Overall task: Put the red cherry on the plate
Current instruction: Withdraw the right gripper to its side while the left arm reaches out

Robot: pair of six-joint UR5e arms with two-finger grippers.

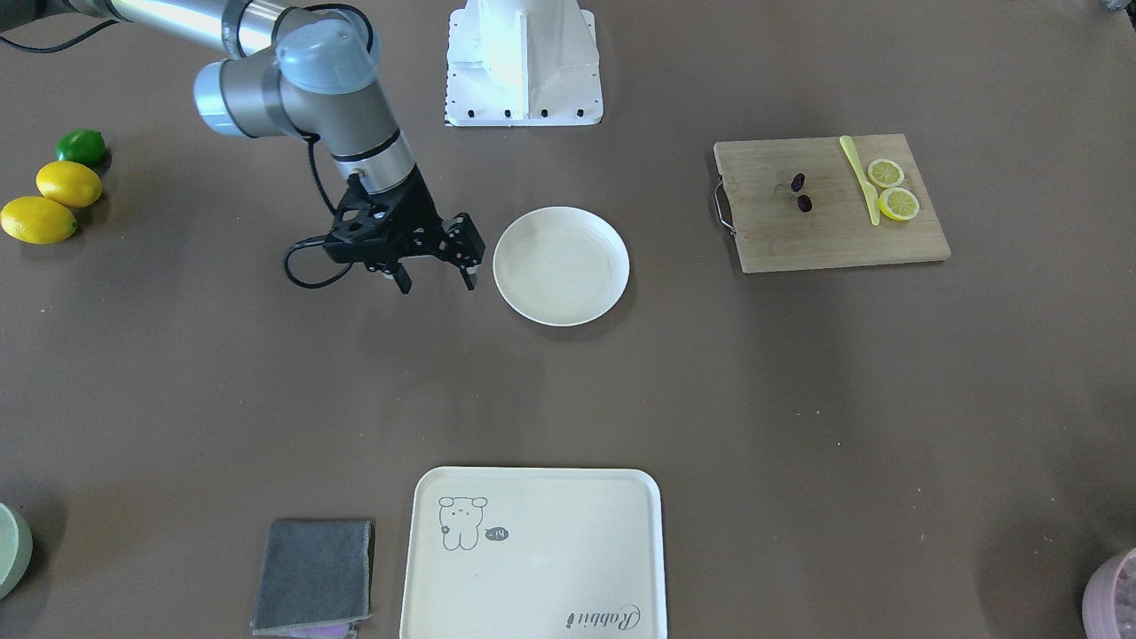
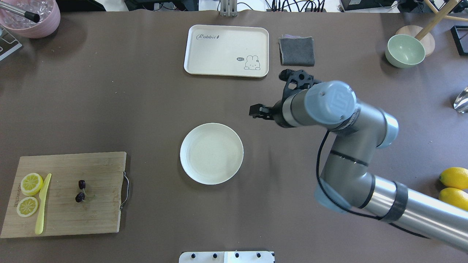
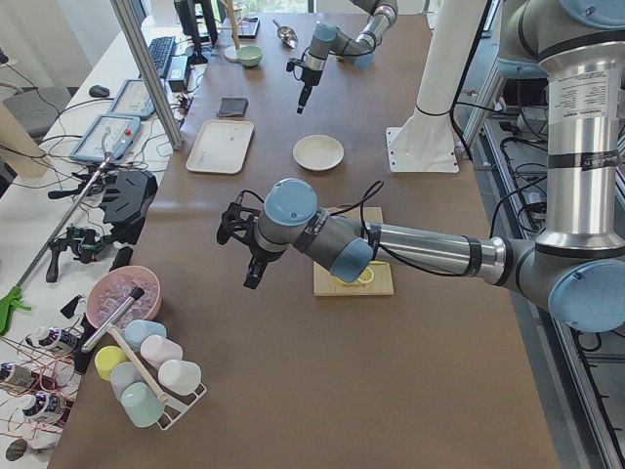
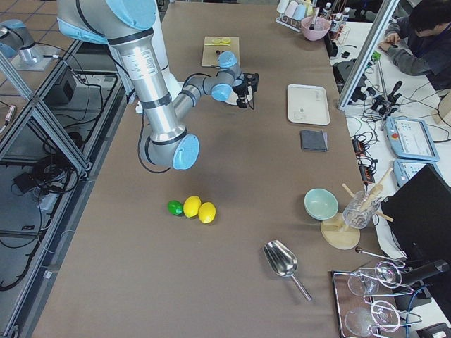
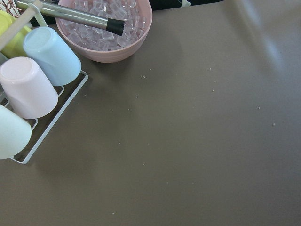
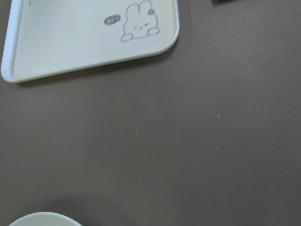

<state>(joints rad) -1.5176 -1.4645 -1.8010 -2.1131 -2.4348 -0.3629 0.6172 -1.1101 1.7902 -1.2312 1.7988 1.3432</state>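
Note:
The red cherry (image 1: 800,193), two small dark fruits on one stem, lies on a wooden cutting board (image 1: 825,231) and also shows in the overhead view as the cherry (image 2: 80,190). The round cream plate (image 1: 561,264) sits empty mid-table. My right gripper (image 1: 437,282) hovers just beside the plate's rim, open, with nothing between its fingers, far from the cherry. My left gripper (image 3: 251,274) hangs over bare table near the cups; it shows only in the exterior left view, so I cannot tell its state.
Two lemon slices (image 1: 892,188) and a yellow knife (image 1: 859,177) share the board. A rabbit-print tray (image 1: 532,555) and grey cloth (image 1: 312,575) lie at the operators' edge. Lemons (image 1: 53,202) and a lime (image 1: 82,146) sit beside the right arm. A pink ice bowl (image 5: 104,28) and cups (image 5: 37,70) stand near the left gripper.

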